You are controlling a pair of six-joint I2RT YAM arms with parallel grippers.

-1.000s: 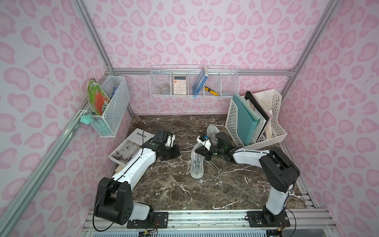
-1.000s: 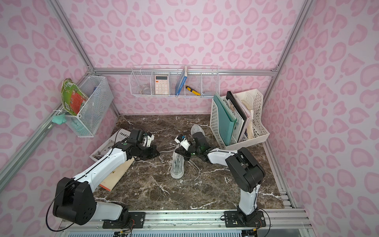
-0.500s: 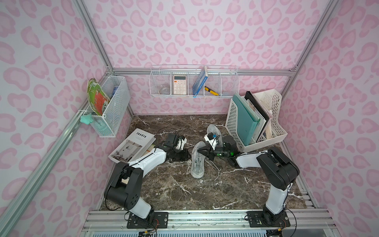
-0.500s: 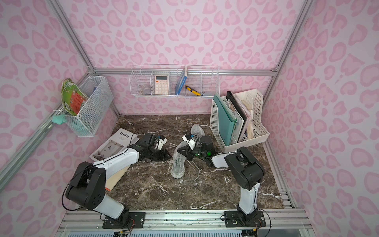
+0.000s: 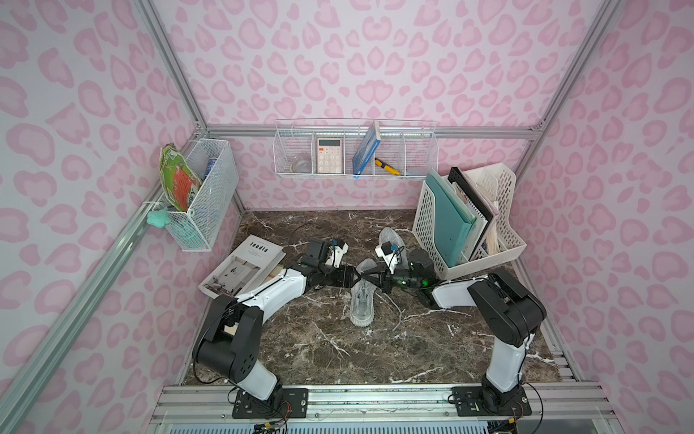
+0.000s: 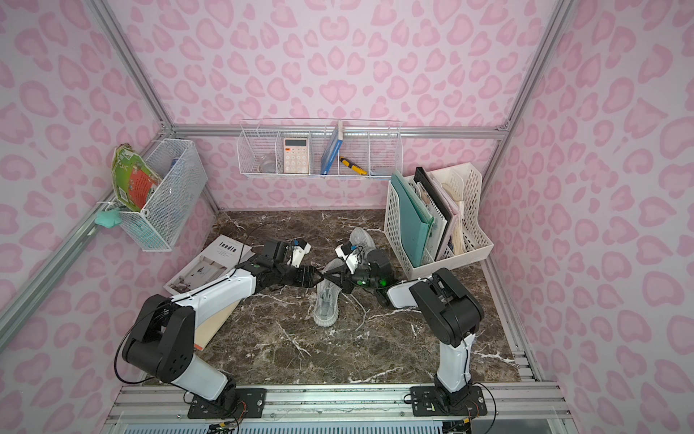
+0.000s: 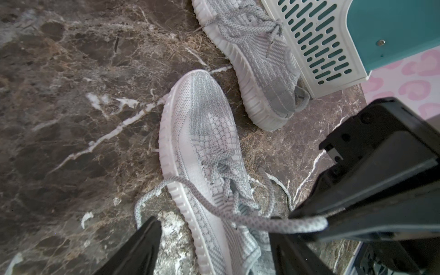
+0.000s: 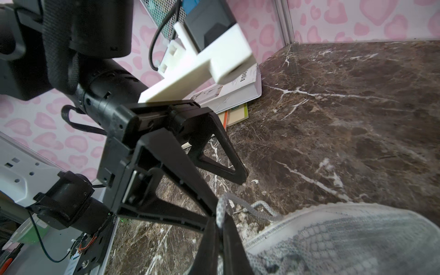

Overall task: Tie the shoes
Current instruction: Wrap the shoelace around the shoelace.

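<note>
Between pink-spotted walls [image 5: 375,56], on the brown marble bench [image 5: 319,349], the left claw [image 7: 214,223] gapes open by a grey shoe [image 7: 204,133] while the right claw [image 8: 220,222] pinches its lace [image 7: 285,223].

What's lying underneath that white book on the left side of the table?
A flat tan pad or book pokes out beneath the white book, one edge orange. The white book and the left arm cover most of it, so what it is remains unclear.
</note>
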